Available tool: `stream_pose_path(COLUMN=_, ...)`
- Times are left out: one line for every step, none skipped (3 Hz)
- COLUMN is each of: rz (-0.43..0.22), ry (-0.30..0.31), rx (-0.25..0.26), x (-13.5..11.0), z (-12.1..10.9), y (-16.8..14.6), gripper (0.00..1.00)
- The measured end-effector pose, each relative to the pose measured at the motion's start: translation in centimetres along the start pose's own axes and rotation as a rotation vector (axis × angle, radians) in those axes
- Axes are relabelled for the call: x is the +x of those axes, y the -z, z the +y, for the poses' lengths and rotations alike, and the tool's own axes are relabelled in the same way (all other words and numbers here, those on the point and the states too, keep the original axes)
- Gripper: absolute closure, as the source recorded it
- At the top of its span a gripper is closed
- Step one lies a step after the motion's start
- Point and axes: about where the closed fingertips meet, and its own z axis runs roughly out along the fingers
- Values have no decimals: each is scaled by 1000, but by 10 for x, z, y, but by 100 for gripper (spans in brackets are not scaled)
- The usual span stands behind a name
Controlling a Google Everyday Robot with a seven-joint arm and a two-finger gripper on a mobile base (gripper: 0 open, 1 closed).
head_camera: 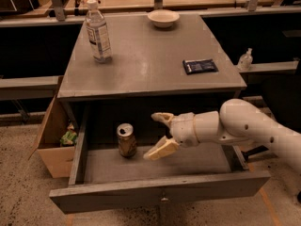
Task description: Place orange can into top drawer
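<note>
The orange can (126,140) stands upright inside the open top drawer (160,192), at the left part of its floor. My gripper (158,134) is open and empty, just to the right of the can and apart from it, above the drawer floor. Its pale fingers (162,149) spread one above the other. The white arm reaches in from the right over the drawer.
A clear water bottle (98,32), a white bowl (163,18) and a dark flat packet (200,66) sit on the grey table top (146,60). A brown cardboard box (52,140) stands on the floor at the left. Shelves run behind.
</note>
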Motion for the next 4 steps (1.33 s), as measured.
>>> stream_pose_path(rz=-18, ry=0, rx=63, x=-31, z=6, y=42, gripper=39)
stream_pose_path(rz=-131, ry=25, rx=94, x=-73, z=0, y=82, gripper=63)
stream_pose_path(rz=-248, ry=52, rx=181, x=-132, z=-29, y=122, gripper=92)
stream_pose_path(rz=-240, ry=51, rx=169, x=-129, z=-25, y=117, gripper=79)
